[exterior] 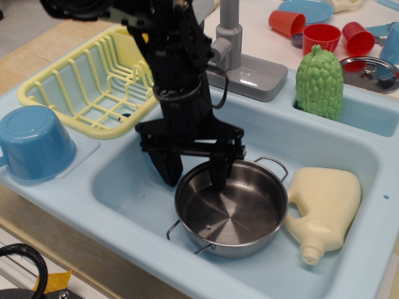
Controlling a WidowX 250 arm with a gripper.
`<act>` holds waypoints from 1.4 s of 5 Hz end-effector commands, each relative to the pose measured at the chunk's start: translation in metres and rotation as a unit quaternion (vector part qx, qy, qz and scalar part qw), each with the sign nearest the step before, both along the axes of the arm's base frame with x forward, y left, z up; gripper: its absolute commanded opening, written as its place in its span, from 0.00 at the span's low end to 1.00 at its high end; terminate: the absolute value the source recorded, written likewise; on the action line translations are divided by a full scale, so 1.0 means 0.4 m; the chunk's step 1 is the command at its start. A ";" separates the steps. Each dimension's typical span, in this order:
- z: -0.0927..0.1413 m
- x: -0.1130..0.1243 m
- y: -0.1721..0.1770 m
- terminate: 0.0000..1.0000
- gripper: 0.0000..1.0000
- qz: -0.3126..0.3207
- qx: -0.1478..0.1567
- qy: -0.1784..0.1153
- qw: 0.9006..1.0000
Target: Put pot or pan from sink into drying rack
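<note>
The stainless-steel pan with two wire loop handles sits in the light blue sink. My black gripper is open and straddles the pan's left rim: one finger is inside the pan, the other outside on the sink floor. The pale yellow drying rack stands at the back left beside the sink and holds a yellow object at its back right.
A cream plastic bottle lies in the sink right of the pan. A blue pot sits upside down at front left. A grey faucet, a green pineapple-like toy, red cups and a steel lid stand behind.
</note>
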State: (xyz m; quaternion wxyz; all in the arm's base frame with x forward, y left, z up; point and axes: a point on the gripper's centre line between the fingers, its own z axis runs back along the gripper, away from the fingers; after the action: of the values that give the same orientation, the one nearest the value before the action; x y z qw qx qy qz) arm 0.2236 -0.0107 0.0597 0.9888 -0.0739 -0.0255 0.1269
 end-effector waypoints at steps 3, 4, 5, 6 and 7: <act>0.023 -0.009 0.018 0.00 0.00 0.000 -0.005 -0.029 1.000; 0.060 0.001 0.005 0.00 0.00 -0.012 0.007 -0.011 1.000; 0.117 -0.006 0.002 0.00 0.00 0.001 0.034 -0.025 0.999; 0.164 -0.032 0.031 0.00 0.00 0.039 0.036 -0.046 0.997; 0.209 -0.045 0.067 0.00 0.00 0.079 0.045 -0.065 0.994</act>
State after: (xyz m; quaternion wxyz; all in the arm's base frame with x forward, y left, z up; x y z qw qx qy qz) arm 0.1995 0.0249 0.1457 0.9719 -0.0304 -0.0921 0.2144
